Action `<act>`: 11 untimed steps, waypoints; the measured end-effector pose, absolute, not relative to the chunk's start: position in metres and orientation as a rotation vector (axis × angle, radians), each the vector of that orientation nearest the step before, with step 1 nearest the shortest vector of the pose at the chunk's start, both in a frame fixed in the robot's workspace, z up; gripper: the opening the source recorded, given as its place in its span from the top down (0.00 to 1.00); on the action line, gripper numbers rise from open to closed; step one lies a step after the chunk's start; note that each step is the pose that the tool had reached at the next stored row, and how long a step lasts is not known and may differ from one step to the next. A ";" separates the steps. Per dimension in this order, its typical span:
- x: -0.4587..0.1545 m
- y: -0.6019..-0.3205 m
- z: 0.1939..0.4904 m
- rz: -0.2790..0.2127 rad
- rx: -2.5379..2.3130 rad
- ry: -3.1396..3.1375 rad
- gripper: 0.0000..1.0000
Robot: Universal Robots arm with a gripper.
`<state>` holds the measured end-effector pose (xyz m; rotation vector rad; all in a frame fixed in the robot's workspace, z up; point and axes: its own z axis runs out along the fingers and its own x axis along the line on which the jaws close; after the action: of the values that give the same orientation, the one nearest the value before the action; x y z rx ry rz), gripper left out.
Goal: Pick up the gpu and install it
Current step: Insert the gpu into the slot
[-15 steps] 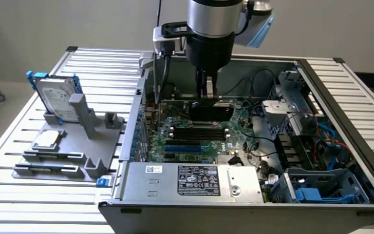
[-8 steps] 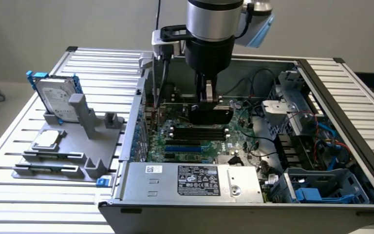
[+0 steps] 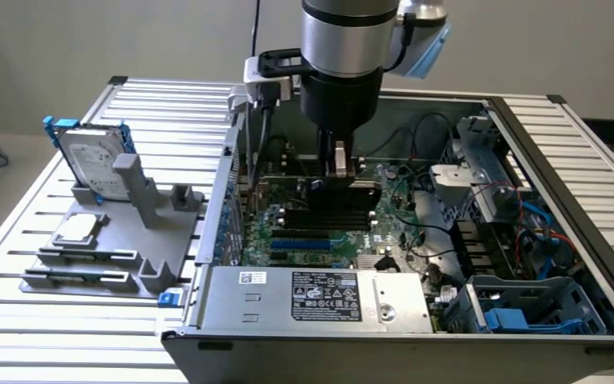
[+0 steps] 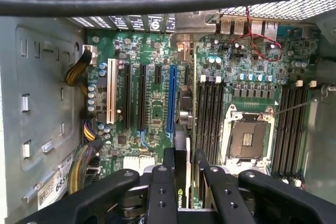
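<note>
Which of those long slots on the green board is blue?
The blue slot is the one between two black slots. The others are black slots and one white slot, farthest from the empty processor socket.

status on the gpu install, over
Hand shut on the gpu. Gpu edge-on over the motherboard, not yet in a slot. Nothing seen lying across the blue slot.

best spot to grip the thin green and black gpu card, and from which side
Its upper edge, from above, pinching the flat faces, as the hand holds the thin black-and-green gpu card now: it hangs on edge, lower edge free above the green motherboard.
</note>
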<state>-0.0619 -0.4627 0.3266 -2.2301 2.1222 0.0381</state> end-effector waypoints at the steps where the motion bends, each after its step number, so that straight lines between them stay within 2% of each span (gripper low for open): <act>1: -0.063 -0.463 0.325 0.038 -2.230 2.123 0.74; 11: -0.070 -0.464 0.308 0.040 -2.225 2.130 0.74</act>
<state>-0.0701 -0.4640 0.3077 -2.2255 2.1295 0.0404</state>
